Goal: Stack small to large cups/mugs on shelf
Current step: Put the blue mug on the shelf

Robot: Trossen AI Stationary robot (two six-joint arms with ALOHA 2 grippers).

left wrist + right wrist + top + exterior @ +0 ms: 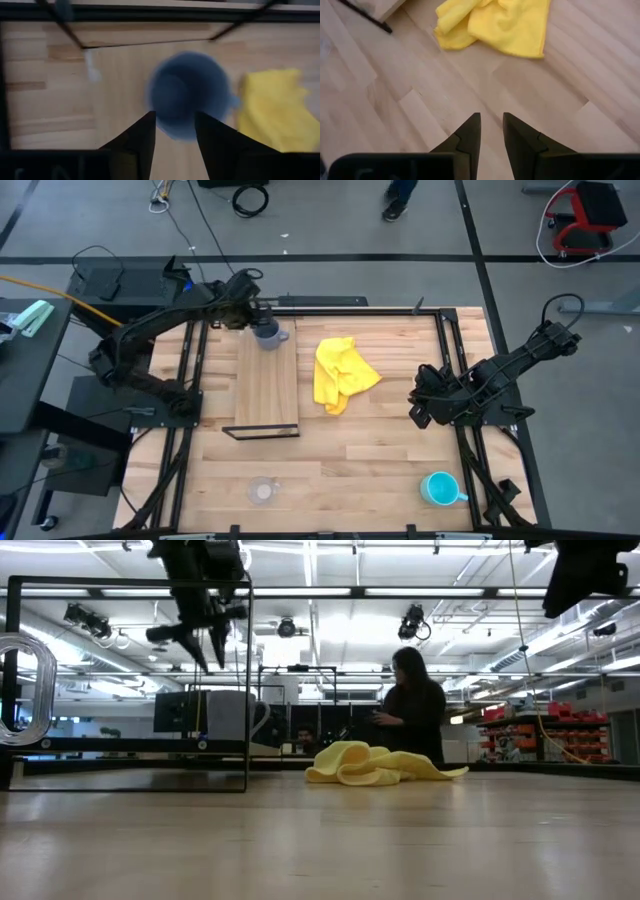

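The grey-blue mug [268, 333] stands upright at the far end of the brown shelf board [265, 390], its handle toward the table's right. My left gripper [250, 315] is open just above it. In the left wrist view its fingers [147, 132] stand on either side of the mug's [187, 95] near rim; I cannot tell whether they touch it. The turquoise mug [440, 488] stands at the near right of the table. The clear glass cup [263, 491] stands near the front edge and shows close in the low view [25, 690]. My right gripper [420, 408] hovers open and empty over bare planks [491, 120].
A crumpled yellow cloth [343, 373] lies mid-table between shelf and right arm, also in the right wrist view [495, 22]. The shelf's dark frame [248, 690] stands at the left of the low view. A person [410, 705] stands beyond the far edge.
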